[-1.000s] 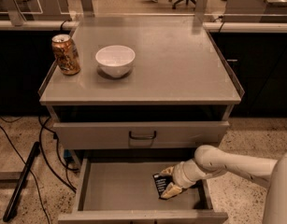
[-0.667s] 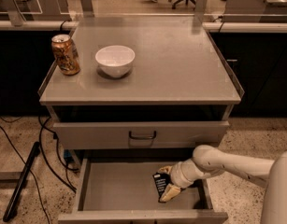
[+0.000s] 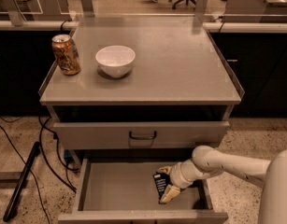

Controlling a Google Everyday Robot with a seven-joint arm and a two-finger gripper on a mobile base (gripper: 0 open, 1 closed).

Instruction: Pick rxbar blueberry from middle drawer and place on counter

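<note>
The rxbar blueberry (image 3: 159, 183), a small black bar with pale lettering, is in the right half of the open middle drawer (image 3: 115, 190), tilted up on edge. My gripper (image 3: 163, 185) reaches into the drawer from the right, with one pale finger (image 3: 164, 171) above the bar and one below, open around it. The counter (image 3: 175, 64) is the flat grey top above, with low rims along its sides.
A gold-brown can (image 3: 66, 54) and a white bowl (image 3: 115, 60) stand on the counter's left half. The drawer with the black bow handle (image 3: 142, 135) is closed just above the open drawer. Cables and a dark bar (image 3: 21, 181) lie on the floor at left.
My gripper and the bar have barely moved inside the drawer. Nothing else has moved.
</note>
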